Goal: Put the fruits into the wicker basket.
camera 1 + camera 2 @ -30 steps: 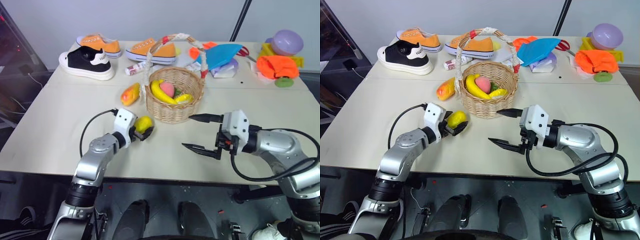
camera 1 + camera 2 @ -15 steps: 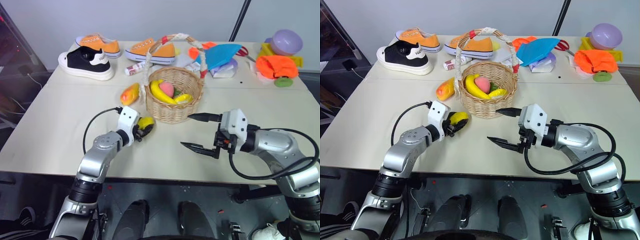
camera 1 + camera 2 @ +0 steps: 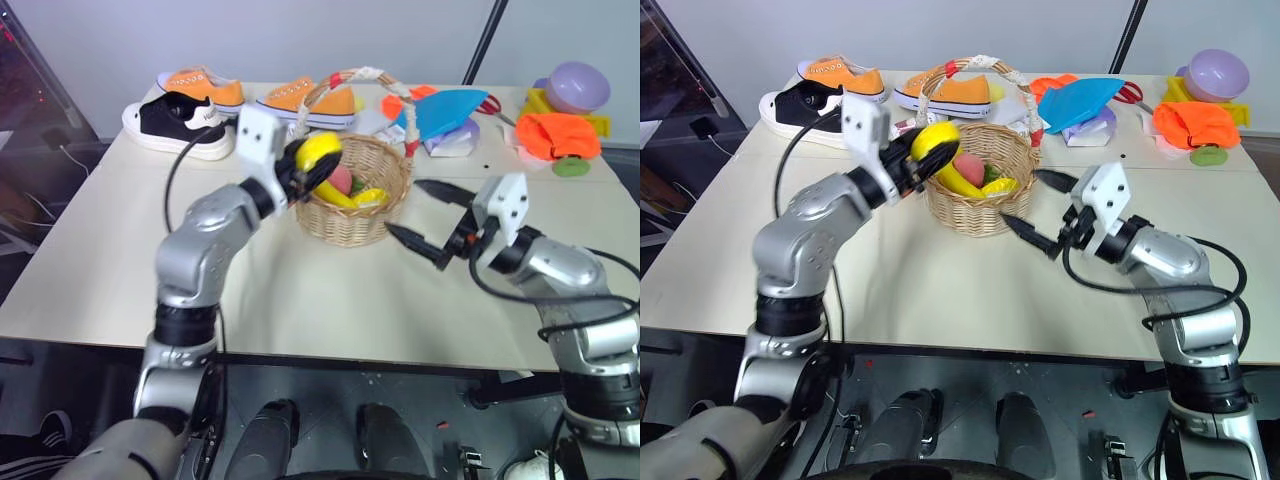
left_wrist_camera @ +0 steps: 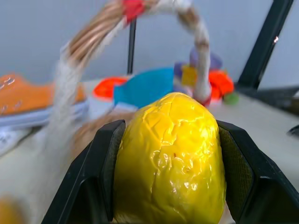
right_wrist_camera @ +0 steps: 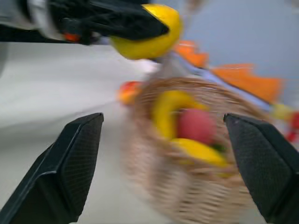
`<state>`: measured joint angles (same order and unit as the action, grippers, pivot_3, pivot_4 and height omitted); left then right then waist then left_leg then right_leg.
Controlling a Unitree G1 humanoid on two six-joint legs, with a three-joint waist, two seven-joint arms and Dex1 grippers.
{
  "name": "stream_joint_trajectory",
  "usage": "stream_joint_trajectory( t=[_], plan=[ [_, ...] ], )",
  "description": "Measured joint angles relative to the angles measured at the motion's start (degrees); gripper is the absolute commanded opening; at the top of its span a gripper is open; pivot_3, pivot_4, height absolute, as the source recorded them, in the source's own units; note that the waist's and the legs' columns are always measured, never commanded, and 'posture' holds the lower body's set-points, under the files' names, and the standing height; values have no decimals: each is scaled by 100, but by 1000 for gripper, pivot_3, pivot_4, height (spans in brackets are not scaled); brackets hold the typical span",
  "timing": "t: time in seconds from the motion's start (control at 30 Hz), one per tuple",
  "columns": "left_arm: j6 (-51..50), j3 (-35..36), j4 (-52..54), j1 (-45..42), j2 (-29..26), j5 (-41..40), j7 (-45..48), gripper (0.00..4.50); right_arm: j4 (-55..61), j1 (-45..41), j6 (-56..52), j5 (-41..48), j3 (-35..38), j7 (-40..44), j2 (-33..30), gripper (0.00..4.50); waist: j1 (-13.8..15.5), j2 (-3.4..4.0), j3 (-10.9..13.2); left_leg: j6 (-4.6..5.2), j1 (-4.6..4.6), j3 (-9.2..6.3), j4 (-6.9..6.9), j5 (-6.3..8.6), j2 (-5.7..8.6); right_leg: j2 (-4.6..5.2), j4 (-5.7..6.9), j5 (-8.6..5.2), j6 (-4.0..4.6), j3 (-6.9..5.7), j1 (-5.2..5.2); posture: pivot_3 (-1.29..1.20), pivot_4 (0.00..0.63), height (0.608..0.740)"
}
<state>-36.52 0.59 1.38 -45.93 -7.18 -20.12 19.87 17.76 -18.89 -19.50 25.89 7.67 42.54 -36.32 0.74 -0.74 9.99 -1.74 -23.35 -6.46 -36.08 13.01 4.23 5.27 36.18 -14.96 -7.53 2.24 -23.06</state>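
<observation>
My left gripper is shut on the yellow lemon and holds it in the air over the left rim of the wicker basket, beside its arched handle. In the left wrist view the lemon sits between both black fingers. The banana, the pink peach and another yellow fruit lie in the basket. An orange-red mango lies on the table beside the basket. My right gripper is open and empty, just right of the basket, pointing at it.
Along the table's far edge stand a black-and-white sneaker, orange sneakers, a blue cloth, an orange cloth and a purple bowl. The near part of the beige table is bare.
The left gripper shut on the lemon and lifted it from the table up to the basket's rim. The right gripper rose and moved toward the basket's right side, still open.
</observation>
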Motion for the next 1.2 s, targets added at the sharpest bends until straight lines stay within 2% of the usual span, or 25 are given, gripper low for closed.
stream_joint_trajectory(
  t=[0.1, 0.2, 0.33, 0.37, 0.5, 0.6, 0.73, 0.83, 0.93, 1.07, 1.2],
  plan=[
    [479, -238, -1040, -332, 194, 424, -129, 2352, -17, -7, -13, -23, 7, -161, 71, 4320, -20, 0, 0, -1, -2, 7, 8, 0, 2, -8, 0, 0, 0, 8, -13, 0, 150, 740],
    [737, -356, -1588, -430, 331, 625, -159, 2352, -11, -15, -9, -94, 3, -253, 95, 4320, -29, 0, 0, -1, -4, 8, 10, 0, 0, -11, 0, 0, 0, 10, -19, 0, 150, 740],
    [971, -321, -1835, -444, 392, 635, -30, 4289, 6, -9, -3, -122, -1, -286, 96, 4320, -23, 0, 1, 0, -6, 8, 4, 0, -3, -11, 1, 0, -1, 12, -18, 0, 150, 740],
    [1030, -320, -1822, -444, 415, 611, 18, 4470, 19, -3, 9, -146, -12, -286, 96, 4320, -17, 0, 1, 0, -6, 8, 2, 0, -4, -10, 1, 0, -1, 12, -16, 0, 150, 740],
    [1118, -345, -1511, -379, 328, 632, 152, 4470, 62, 22, 21, -169, -40, -277, 102, 4320, -27, 0, 0, 0, -5, 8, 2, 0, -5, -10, 2, 1, -2, 14, -15, 0, 150, 740],
    [978, -314, -686, 68, 82, 395, 434, 4470, 67, 50, 22, -166, -46, -251, 107, 4320, -69, 1, 0, 0, -3, 8, 6, 0, -10, -11, 4, 1, -2, 17, -18, 0, 150, 740],
    [503, -169, 802, 1232, -840, -131, 1080, 4470, 89, 119, 17, -135, -23, -128, 83, 4320, -178, 4, -1, -2, -1, 8, 10, -1, -17, -16, 9, 2, -1, 23, -23, 0, 150, 740],
    [359, 187, 1176, 2070, -1565, -145, 1139, 4470, 128, 244, -27, -12, -32, 110, -28, 4320, -154, 6, -1, -1, 2, 6, 8, -1, -16, -16, 13, 2, 2, 23, -18, 0, 150, 740],
    [481, 418, 868, 2134, -1897, 23, 1089, 4470, 231, 280, -137, 81, -83, 276, -81, 4320, -86, 4, 0, -1, 0, -1, -3, 0, -12, -14, 7, 2, 3, 17, -7, 0, 150, 740],
    [1082, 600, -436, 1463, -2175, 378, 1036, 4470, 486, 290, -282, 143, -348, 524, -197, 4320, -1, 2, 0, 0, 0, 1, -4, 0, -9, -13, -2, 2, 2, 15, -4, 0, 150, 740],
    [1558, 562, -1839, 720, -2046, 591, 998, 4470, 527, 243, -412, 139, -534, 559, -199, 4320, -2, 1, 0, 2, -3, 2, -2, 2, -7, -9, 0, 3, 0, 14, -8, 0, 150, 740]
  ],
)
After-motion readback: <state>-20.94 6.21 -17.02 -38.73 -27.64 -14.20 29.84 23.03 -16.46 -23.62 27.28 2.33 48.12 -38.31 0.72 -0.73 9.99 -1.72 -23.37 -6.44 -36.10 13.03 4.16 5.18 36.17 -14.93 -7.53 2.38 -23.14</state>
